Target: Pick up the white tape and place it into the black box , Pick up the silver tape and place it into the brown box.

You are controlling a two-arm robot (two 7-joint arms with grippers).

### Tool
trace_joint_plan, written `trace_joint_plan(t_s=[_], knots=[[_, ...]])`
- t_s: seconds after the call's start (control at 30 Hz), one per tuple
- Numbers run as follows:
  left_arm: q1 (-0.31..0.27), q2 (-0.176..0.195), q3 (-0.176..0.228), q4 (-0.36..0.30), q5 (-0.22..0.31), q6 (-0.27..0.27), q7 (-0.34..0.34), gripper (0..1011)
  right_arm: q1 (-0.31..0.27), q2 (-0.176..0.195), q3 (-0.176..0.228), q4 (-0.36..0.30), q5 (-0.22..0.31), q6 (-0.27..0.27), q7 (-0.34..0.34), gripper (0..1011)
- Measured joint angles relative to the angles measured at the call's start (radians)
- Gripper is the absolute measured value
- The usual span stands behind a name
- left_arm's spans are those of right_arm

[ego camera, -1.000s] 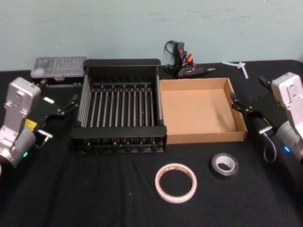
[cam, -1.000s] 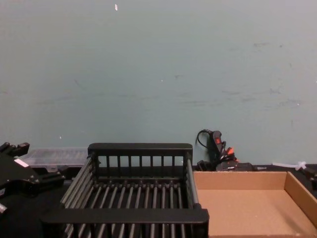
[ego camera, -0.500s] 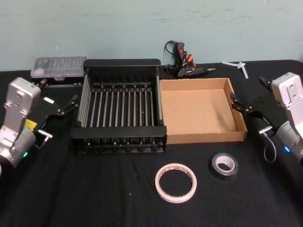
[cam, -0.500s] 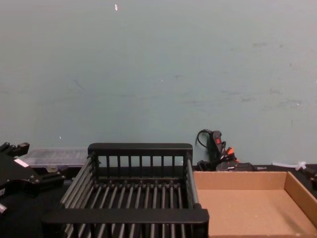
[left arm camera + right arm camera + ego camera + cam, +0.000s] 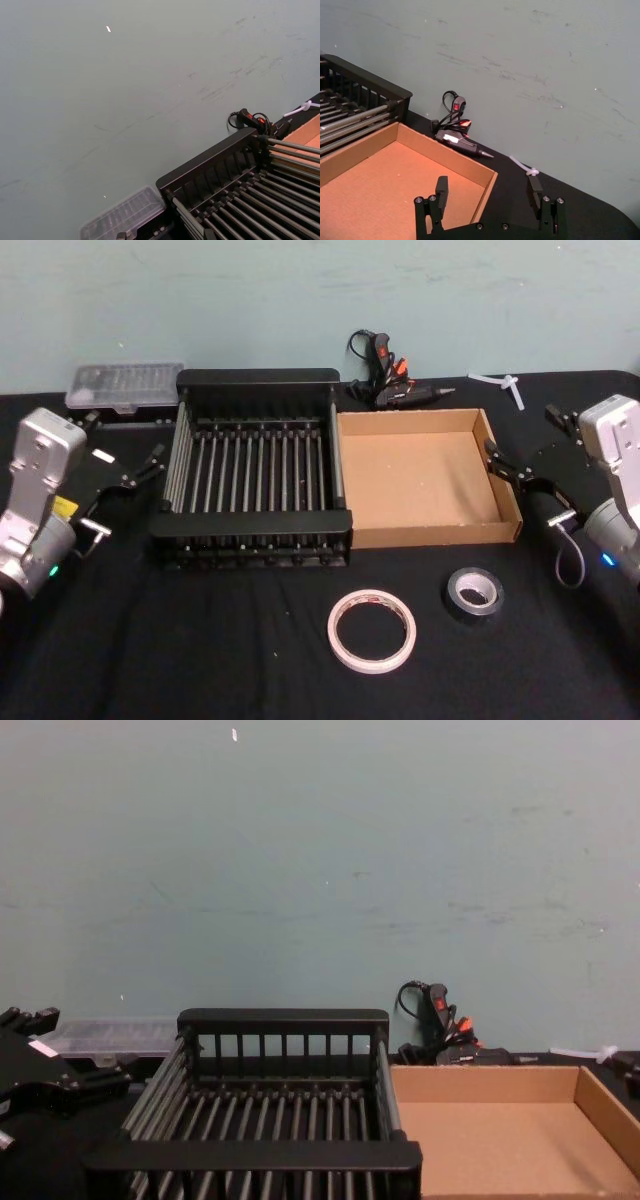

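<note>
Lying flat on the black cloth at the near edge of the table, the wide white roll of tape with red printed marks sits in front of the gap where the two boxes meet, and the small thick roll of dull silver duct tape rests just to its right, a little farther back and close to the front wall of the shallow tan cardboard tray. Both rolls present their open centres upward, so a pinch across one wall of the ring looks the natural hold. The black slatted plastic crate stands to the left of the tray, touching it, and neither holds anything yet. The right gripper hovers beside the tray's right wall with its fingers spread wide, empty; the silver roll lies nearer to the robot and slightly inward from it, clearly the closer arm for that roll. The left gripper waits left of the crate, fingers apart and empty, well away from the white roll, which lies toward the robot and far to its right.
</note>
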Motion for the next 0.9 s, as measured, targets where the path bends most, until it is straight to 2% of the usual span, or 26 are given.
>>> trace_joint_plan(t_s=[0.63, 0.9], knots=[[0.0, 0.0, 0.0, 0.0, 0.0, 0.0, 0.0, 1001, -0.089, -0.008, 0.073, -0.107, 0.082, 0.05, 0.078, 1002], [0.0, 0.0, 0.0, 0.0, 0.0, 0.0, 0.0, 1001, -0.147, -0.009, 0.102, -0.169, 0.105, 0.085, 0.098, 1002]])
